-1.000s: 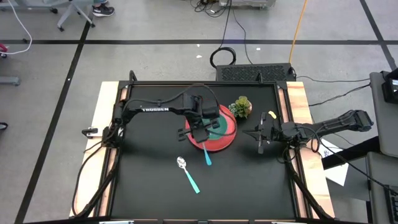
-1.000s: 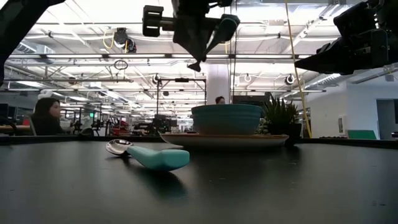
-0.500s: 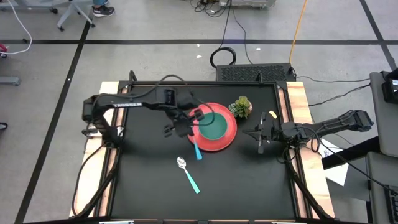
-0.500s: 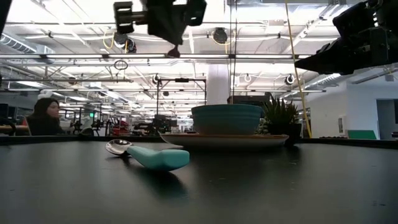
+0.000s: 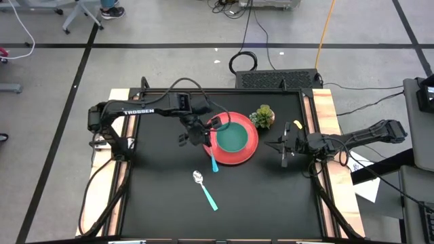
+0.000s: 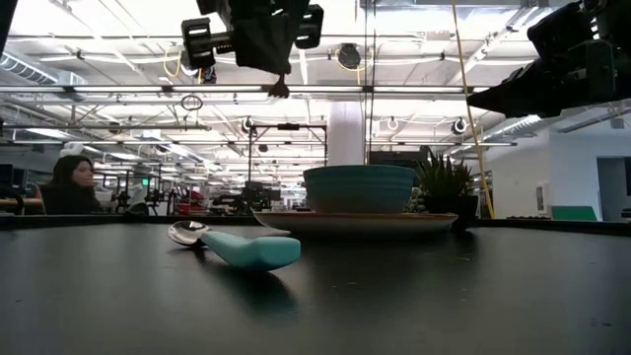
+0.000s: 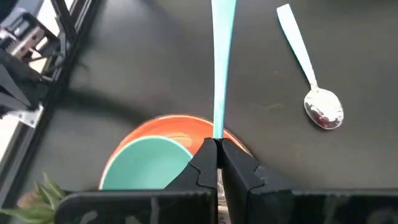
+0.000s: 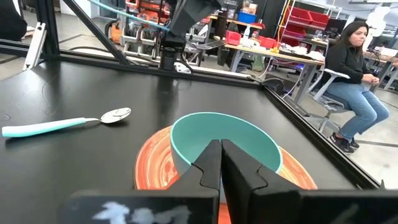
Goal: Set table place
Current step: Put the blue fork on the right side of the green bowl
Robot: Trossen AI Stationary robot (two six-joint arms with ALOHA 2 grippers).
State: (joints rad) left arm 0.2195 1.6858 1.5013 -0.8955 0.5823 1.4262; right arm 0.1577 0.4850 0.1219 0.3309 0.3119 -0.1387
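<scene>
The round red plate (image 5: 249, 150) lies on the black table (image 5: 163, 203) with a teal bowl (image 5: 233, 139) standing on it. A teal-handled spoon (image 5: 205, 190) lies flat on the table, nearer the front edge than the plate. My left gripper (image 5: 205, 142) hangs above the plate's left rim, shut on a second teal-handled utensil (image 5: 213, 163). My right gripper (image 5: 270, 144) waits shut to the right of the plate, level, holding nothing. My left gripper pinches the utensil's teal handle (image 7: 217, 127) between its two fingertips (image 7: 202, 163). It comes slanting down from the table's left. The handle juts out past the fingertips toward the table's near edge. The utensil is lifted clear of the table and the plate.
A small potted plant (image 5: 263, 116) stands just behind the plate's far right rim. Open black tabletop stretches along the left and the front. A person (image 8: 354, 68) sits beyond the table's left side.
My left gripper has carried the utensil toward the table's left edge, from over the bowl to over the plate's left rim, tipping and rolling a little on the way. It has stayed shut on the handle. The move has slowed in the last half second.
</scene>
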